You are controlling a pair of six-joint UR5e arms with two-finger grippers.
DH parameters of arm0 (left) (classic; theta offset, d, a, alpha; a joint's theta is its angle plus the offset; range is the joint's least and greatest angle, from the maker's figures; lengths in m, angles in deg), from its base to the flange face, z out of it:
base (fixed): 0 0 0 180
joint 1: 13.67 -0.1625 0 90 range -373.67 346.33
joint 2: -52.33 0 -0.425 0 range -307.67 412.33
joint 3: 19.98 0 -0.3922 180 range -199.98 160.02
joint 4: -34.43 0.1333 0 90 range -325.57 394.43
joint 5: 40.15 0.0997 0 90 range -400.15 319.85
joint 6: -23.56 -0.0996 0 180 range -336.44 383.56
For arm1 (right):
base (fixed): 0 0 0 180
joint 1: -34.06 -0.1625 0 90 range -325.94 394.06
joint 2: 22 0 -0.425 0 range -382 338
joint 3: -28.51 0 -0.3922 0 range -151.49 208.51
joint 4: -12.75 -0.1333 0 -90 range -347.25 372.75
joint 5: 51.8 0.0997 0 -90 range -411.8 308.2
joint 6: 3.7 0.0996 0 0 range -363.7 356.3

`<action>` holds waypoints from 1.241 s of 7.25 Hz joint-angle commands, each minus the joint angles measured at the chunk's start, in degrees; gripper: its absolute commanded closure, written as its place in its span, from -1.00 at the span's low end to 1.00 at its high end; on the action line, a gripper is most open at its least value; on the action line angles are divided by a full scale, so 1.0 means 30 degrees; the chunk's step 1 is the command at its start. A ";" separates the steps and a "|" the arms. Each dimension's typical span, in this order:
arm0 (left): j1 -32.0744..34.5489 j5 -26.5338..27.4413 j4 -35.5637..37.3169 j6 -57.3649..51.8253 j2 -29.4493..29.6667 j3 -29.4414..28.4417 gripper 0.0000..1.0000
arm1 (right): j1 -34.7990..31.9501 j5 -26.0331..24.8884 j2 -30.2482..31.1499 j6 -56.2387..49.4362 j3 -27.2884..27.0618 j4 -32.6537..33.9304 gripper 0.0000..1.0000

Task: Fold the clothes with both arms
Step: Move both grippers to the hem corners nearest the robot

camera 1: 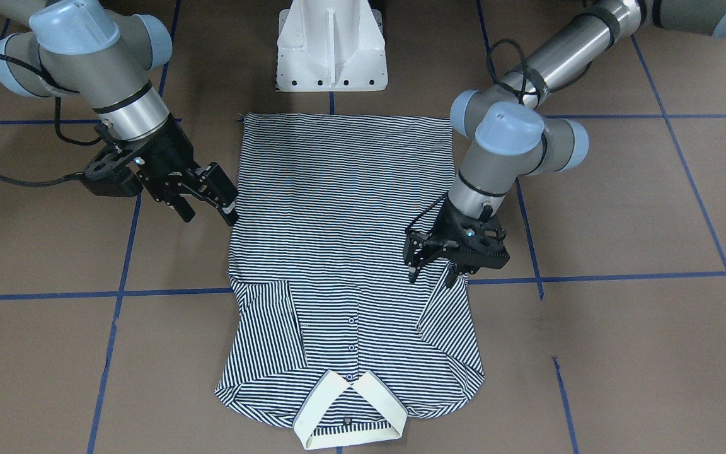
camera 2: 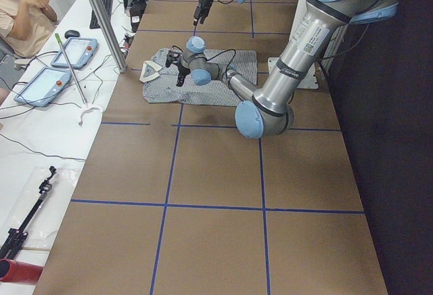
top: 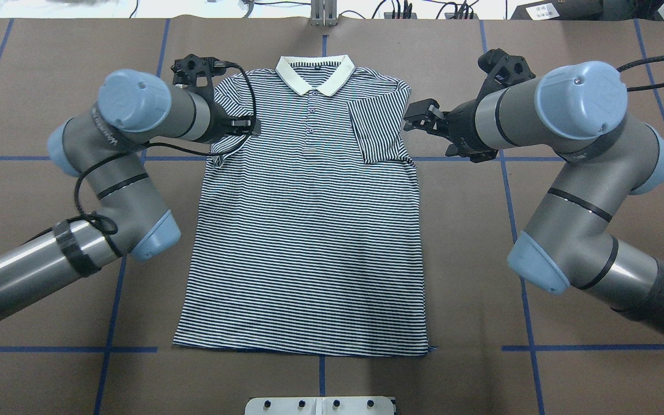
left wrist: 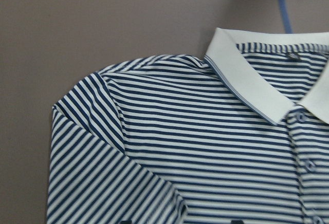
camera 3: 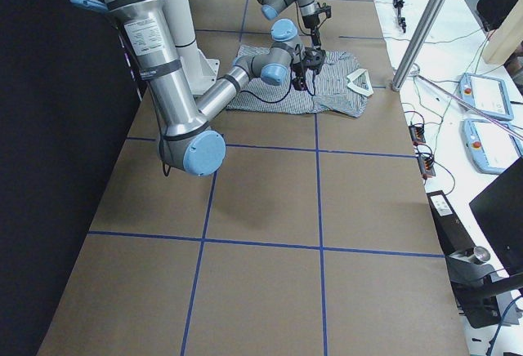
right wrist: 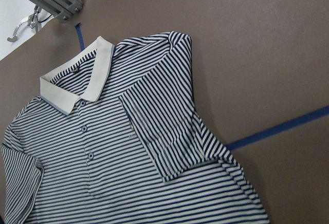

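Note:
The striped polo shirt [camera 1: 338,208] lies flat and front up on the brown table, its cream collar [camera 1: 350,410] away from the robot. Both sleeves are folded in onto its front. It also shows in the overhead view [top: 309,230] and both wrist views [left wrist: 205,147] [right wrist: 128,147]. My left gripper [camera 1: 432,274] is open, fingers pointing down just above its folded sleeve [camera 1: 445,302]; it shows in the overhead view [top: 246,125]. My right gripper [camera 1: 208,214] is open and empty at the shirt's other side edge, below that sleeve [camera 1: 268,328]; it shows in the overhead view [top: 415,118].
The white pedestal base [camera 1: 331,50] stands just behind the shirt's hem. Blue tape lines [camera 1: 117,293] cross the brown table. Beyond the collar are an aluminium post [camera 2: 101,17], pendants [camera 2: 74,51] on a white bench, and a seated operator [camera 2: 20,11].

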 commanded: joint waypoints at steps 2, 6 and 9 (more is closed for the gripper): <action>-0.0306 -0.2263 0.1104 0.0979 -0.5029 0.6472 -0.60 | 0.7180 -0.6209 0.0233 0.3884 -0.3624 0.5187 -1.00; -0.0335 -0.2239 0.1046 0.1008 -0.5158 0.6043 -0.70 | 1.2501 -0.9039 0.1951 1.0882 -0.5255 0.9811 -0.54; -0.0335 -0.2239 0.1016 0.1240 -0.5158 0.6101 -0.76 | 1.2916 -0.8922 0.2082 1.1015 -0.3709 0.9815 -0.51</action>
